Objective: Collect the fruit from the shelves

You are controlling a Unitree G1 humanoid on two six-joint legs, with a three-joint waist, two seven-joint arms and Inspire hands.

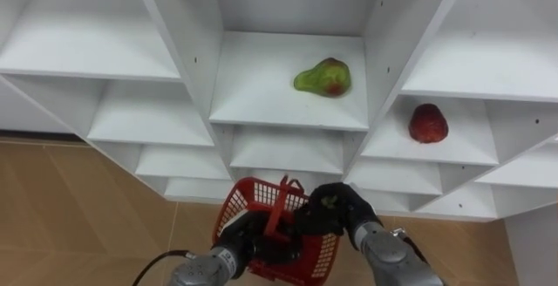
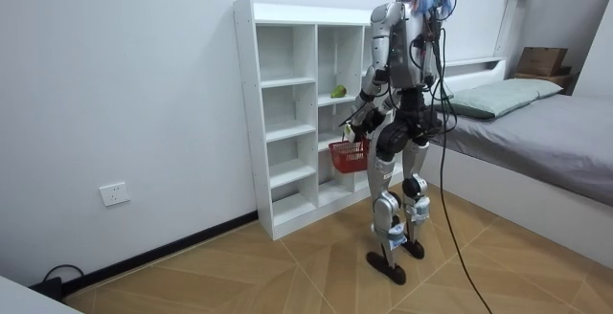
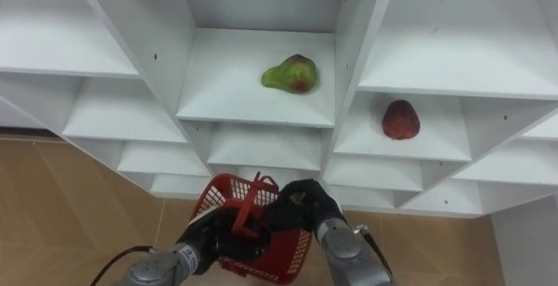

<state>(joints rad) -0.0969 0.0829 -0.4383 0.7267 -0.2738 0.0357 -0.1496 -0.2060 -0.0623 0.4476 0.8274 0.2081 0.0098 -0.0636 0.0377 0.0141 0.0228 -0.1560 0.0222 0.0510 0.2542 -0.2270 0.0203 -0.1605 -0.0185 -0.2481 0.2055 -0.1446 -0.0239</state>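
- Two fruits are shelved in the closet [image 1: 253,94] beyond the fingers: green pear [image 1: 323,78], red fruit [image 1: 428,123].
- Red basket [image 1: 228,216] is clasped at its handle by left hand [image 1: 244,234]; right hand's [image 1: 336,209] hold is unclear.

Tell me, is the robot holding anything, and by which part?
Its left robot hand grips the red basket by its handle. The right robot hand hovers over the basket; whether it holds anything cannot be told.

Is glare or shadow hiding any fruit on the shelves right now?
Left eye view: no glare; the pear and the red fruit sit evenly lit on white shelves, soft shadows beneath. Room view: the pear's compartment is dimmer, yet its green shows.
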